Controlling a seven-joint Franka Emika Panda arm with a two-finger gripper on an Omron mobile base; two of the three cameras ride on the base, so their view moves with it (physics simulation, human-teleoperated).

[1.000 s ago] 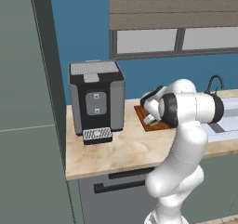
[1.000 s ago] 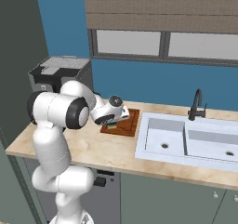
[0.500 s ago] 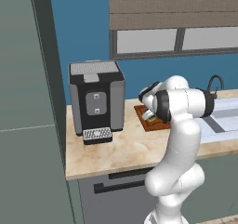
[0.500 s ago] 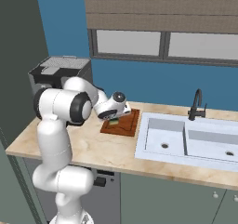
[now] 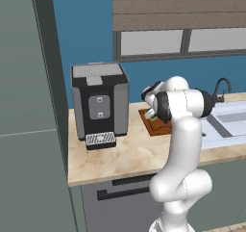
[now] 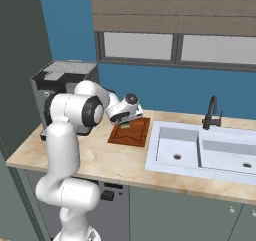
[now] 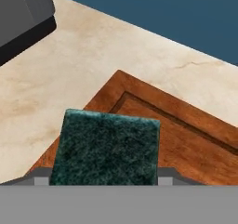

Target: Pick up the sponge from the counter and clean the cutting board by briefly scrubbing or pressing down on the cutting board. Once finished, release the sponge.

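Green-topped sponge (image 7: 108, 148) sits in the end effector (image 7: 104, 180) (over the cutting board (image 7: 186, 144)).

Beige counter (image 6: 100, 160) with cutting board (image 6: 135, 133), coffee machine (image 5: 100, 105), sink (image 6: 200, 155).

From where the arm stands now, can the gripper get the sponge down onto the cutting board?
Probably yes. The gripper holds the sponge between its jaws right above a corner of the cutting board, and nothing lies between them.
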